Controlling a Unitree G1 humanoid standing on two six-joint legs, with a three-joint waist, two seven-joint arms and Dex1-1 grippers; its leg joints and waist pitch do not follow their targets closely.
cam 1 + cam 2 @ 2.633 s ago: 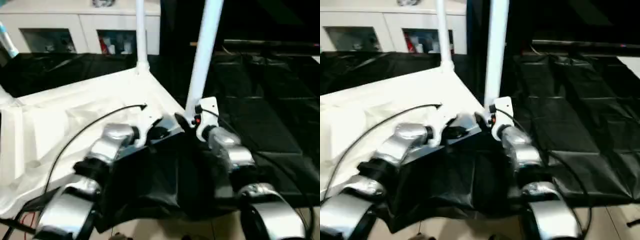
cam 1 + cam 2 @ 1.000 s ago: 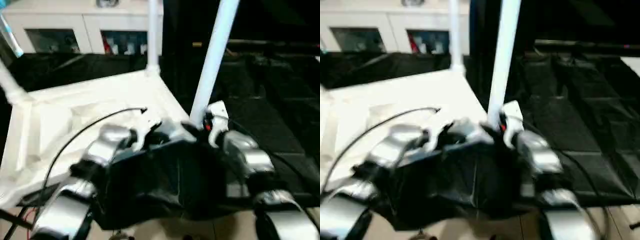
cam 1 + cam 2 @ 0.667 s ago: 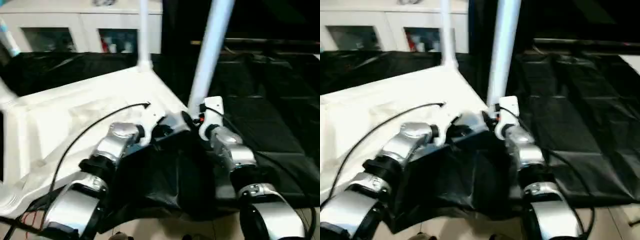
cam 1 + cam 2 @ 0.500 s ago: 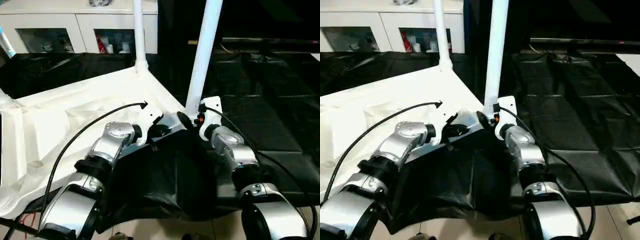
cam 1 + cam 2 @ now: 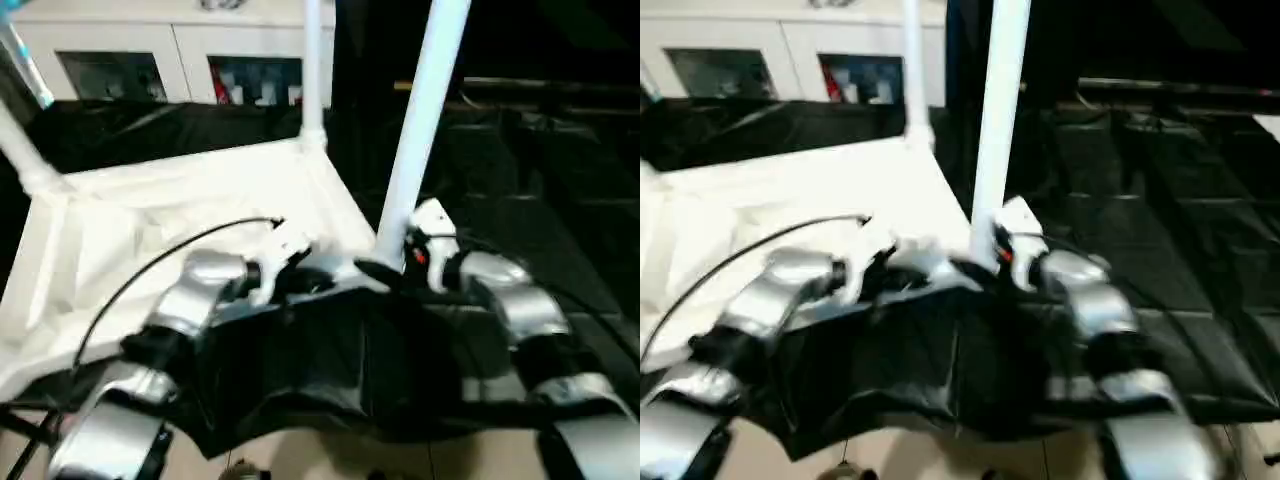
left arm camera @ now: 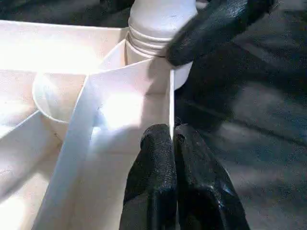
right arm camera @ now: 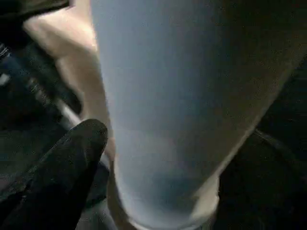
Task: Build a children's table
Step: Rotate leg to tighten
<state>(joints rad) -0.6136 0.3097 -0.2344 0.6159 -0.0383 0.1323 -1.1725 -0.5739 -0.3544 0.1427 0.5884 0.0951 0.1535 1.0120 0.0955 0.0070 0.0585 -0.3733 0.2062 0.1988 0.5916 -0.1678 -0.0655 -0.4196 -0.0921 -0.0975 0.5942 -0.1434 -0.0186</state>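
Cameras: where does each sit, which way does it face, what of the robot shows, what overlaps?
Left eye, right eye: on the head, looking forward and down at the upturned tabletop over both silver forearms; the near leg stands at its corner.
Left wrist: on the left arm, looking along the left gripper, whose black fingers pinch the tabletop's edge rib by the leg's ribbed base.
Right wrist: on the right arm, looking at the near leg from very close; one black finger lies beside it.
Shared: all views show that near leg at the same corner.
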